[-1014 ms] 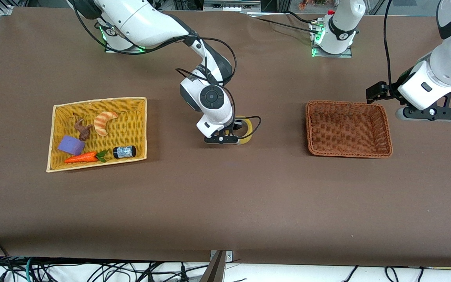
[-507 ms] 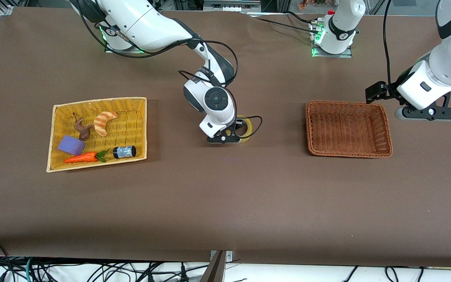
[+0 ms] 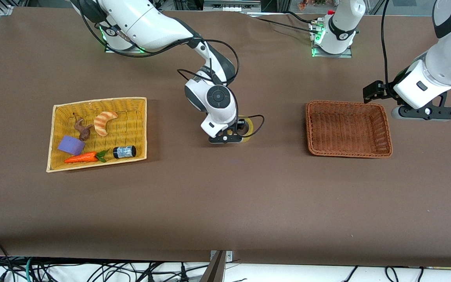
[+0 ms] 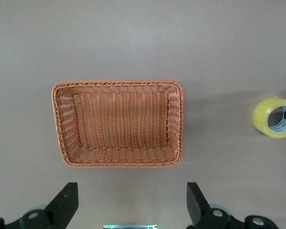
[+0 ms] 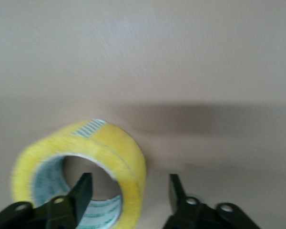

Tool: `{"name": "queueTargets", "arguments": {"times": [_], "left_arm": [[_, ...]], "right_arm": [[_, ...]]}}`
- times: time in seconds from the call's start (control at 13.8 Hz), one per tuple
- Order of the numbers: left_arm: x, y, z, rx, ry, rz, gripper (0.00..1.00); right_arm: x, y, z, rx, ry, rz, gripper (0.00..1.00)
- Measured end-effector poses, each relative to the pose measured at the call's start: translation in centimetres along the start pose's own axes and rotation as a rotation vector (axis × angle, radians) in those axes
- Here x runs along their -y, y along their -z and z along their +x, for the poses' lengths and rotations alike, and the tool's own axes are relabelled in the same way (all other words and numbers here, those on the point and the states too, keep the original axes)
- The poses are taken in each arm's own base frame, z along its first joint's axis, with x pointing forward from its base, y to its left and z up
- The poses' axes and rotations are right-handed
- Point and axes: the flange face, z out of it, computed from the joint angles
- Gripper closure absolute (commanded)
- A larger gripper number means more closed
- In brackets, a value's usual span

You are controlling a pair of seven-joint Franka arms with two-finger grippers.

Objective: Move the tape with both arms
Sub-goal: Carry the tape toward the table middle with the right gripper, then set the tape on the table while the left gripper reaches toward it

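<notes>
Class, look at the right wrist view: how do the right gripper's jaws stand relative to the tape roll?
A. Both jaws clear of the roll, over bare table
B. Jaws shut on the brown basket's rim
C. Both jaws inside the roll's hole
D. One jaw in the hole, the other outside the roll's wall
D: on the right gripper, one finger sits in the core of the tape roll, the other outside its yellow wall, jaws open.

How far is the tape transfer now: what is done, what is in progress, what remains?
Done: the tape lies on the table between the yellow basket and the brown basket. In progress: the right gripper is open, one finger inside the ring, one outside. Remaining: the left gripper, open, waits near the brown basket and must take the tape.
</notes>
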Motion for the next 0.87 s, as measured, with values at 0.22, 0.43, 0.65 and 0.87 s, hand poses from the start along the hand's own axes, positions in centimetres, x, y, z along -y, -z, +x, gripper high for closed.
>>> {"name": "queueTargets", "arguments": {"times": [0.22,0.43,0.65,0.87], "left_arm": [[-0.1,-1.4,0.1,0.030,-0.002,0.003,0.00],[-0.1,-4.1,0.4,0.078,-0.002,0.008,0.00],[-1.4,-4.8,0.6,0.081,-0.020,-0.018,0.00],[-6.4,-7.8,1.5,0.038,-0.027,-0.065,0.00]], "right_arm": [[-0.9,6.9,2.3,-0.046,0.001,0.008,0.00],[-5.9,15.4,5.6,-0.071,0.056,-0.015,0.00],[-13.6,22.1,8.6,-0.070,0.076,-0.064,0.00],[-21.5,26.5,10.6,-0.058,0.057,-0.116,0.00]]}}
